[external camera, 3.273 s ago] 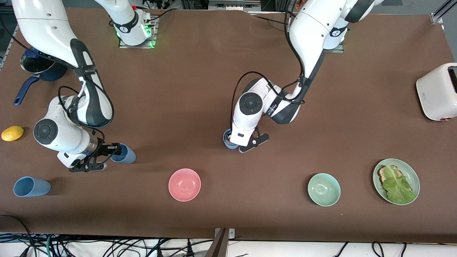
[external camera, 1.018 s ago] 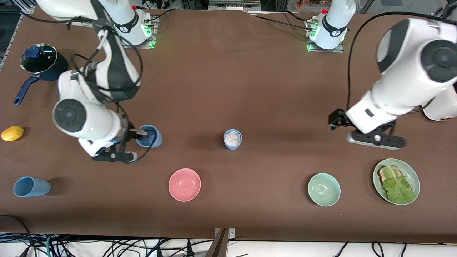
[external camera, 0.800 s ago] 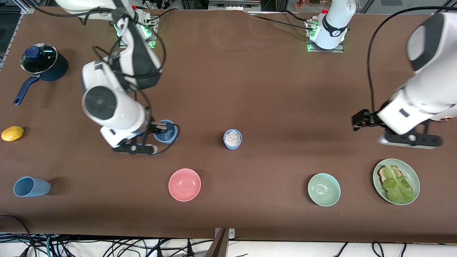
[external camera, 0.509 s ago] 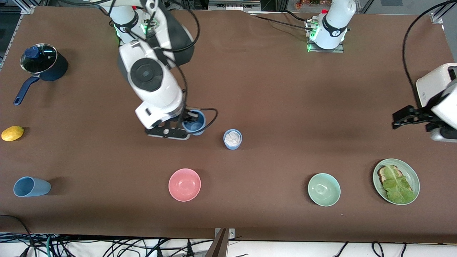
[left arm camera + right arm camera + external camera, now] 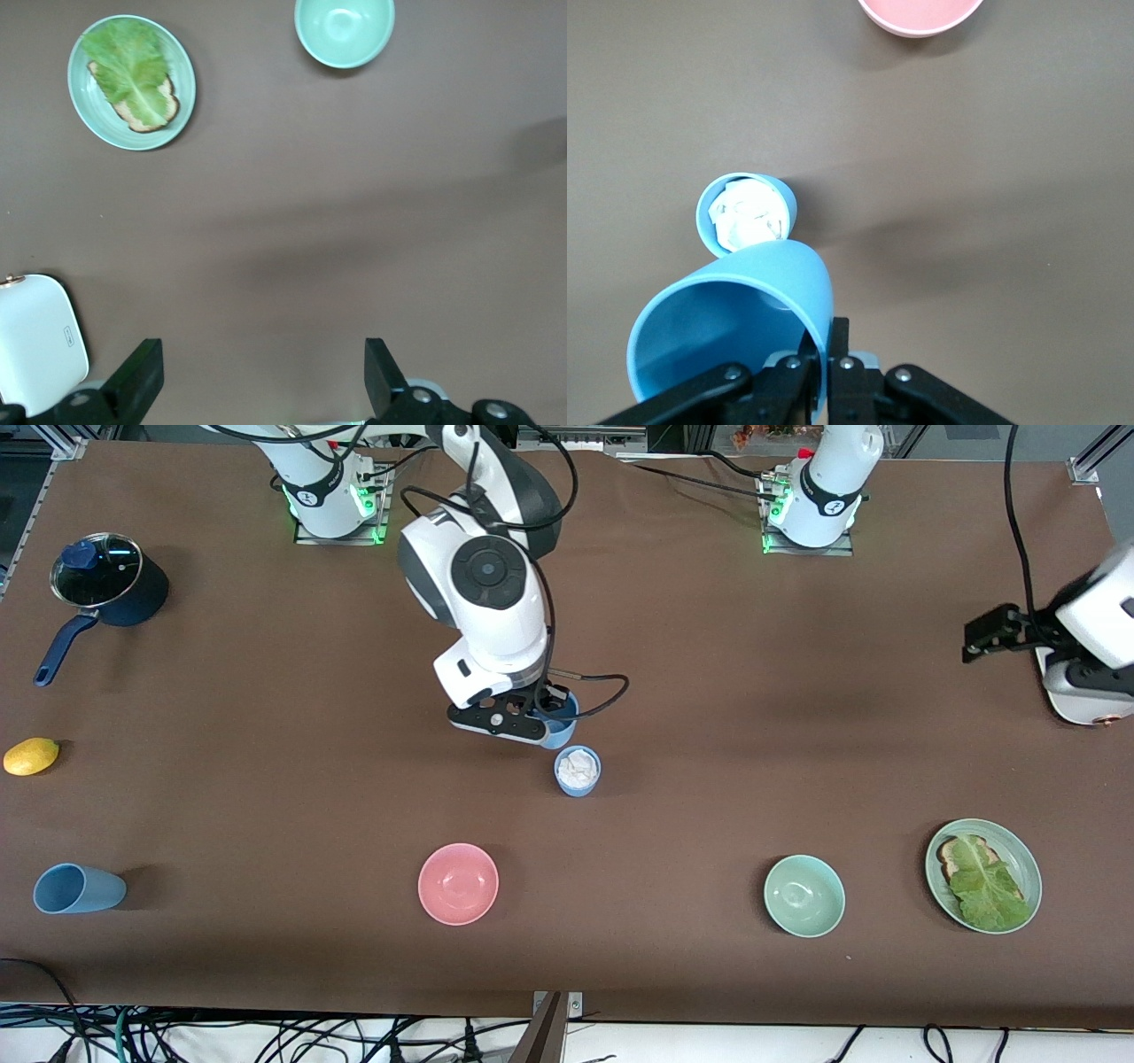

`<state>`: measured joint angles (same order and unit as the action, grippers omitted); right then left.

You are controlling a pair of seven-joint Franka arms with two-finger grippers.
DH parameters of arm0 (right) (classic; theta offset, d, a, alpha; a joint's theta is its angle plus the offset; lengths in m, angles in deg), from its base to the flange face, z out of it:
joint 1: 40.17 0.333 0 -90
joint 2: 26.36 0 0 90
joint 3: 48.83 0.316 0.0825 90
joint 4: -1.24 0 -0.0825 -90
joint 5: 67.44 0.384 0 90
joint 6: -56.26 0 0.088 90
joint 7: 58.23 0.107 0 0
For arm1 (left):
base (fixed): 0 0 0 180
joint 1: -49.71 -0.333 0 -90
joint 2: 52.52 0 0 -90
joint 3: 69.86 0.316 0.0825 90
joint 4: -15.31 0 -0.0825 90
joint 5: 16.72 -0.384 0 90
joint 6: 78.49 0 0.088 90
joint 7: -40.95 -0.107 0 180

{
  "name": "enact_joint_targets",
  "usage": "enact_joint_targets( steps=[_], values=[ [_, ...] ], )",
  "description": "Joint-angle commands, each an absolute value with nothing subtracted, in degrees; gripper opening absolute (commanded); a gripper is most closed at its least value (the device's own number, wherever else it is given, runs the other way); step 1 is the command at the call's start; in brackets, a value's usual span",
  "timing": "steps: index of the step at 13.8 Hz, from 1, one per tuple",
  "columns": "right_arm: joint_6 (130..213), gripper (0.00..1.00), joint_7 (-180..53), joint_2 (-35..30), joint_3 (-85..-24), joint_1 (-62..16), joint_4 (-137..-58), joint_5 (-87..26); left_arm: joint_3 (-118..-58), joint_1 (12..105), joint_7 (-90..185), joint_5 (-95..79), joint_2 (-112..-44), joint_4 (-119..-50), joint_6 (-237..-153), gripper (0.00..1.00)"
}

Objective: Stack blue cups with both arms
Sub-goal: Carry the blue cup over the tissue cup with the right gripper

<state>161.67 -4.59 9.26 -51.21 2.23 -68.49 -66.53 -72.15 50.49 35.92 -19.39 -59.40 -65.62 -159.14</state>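
Observation:
A blue cup [image 5: 578, 771] stands upright mid-table with a white crumpled wad inside; it also shows in the right wrist view [image 5: 747, 215]. My right gripper [image 5: 549, 713] hangs over the table just beside it, shut on the rim of a second blue cup [image 5: 560, 726], which tilts with its mouth toward the wrist camera [image 5: 735, 328]. The wall is pinched between the fingers of the right gripper [image 5: 830, 354]. A third blue cup [image 5: 78, 888] lies on its side at the right arm's end. My left gripper [image 5: 982, 638] [image 5: 261, 379] hangs open and empty by the toaster.
A pink bowl [image 5: 458, 883] and a mint bowl [image 5: 803, 895] sit nearer the front camera, with a plate [image 5: 1028, 868] of toast and lettuce beside the mint one. The white toaster [image 5: 1076, 704] is under the left arm. A navy pot [image 5: 106, 589] and a lemon [image 5: 31, 755] are at the right arm's end.
My right arm carried its blue cup from the right arm's end to just beside the standing cup. My left arm drew back to the toaster at its own end.

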Motion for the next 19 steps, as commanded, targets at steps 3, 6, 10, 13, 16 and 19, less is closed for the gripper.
enact_joint_targets(
  steps=[3, 6, 10, 13, 16, 19],
  values=[
    [163.7, 0.00, -0.9, 11.4, -52.3, 5.1, -66.9, -68.1, -72.1, 50.7, 35.1, -19.9, -57.1, -67.4, -159.0, 1.00],
    [163.9, 0.00, -0.9, 14.1, -53.6, 6.1, -64.0, -68.1, -72.0, 50.8, 35.5, -18.8, -55.9, -68.6, -153.8, 1.00],
    [165.2, 0.00, -1.2, 17.1, -54.4, 6.1, -59.8, -68.0, -72.0, 50.8, 35.3, -19.4, -55.8, -68.6, -152.1, 1.00],
    [167.0, 0.00, -1.2, 18.3, -54.5, 6.0, -59.8, -68.1, -72.0, 50.5, 35.5, -18.0, -55.5, -70.9, -150.5, 1.00],
    [167.7, 0.00, -1.2, 19.0, -54.5, 6.0, -59.8, -68.1, -71.9, 49.8, 37.8, -13.9, -52.7, -74.9, -150.7, 1.00],
    [167.7, 0.00, -1.3, 19.0, -54.5, 5.5, -60.1, -68.8, -71.9, 50.0, 37.7, -14.0, -51.7, -76.0, -150.7, 1.00]
  ],
)
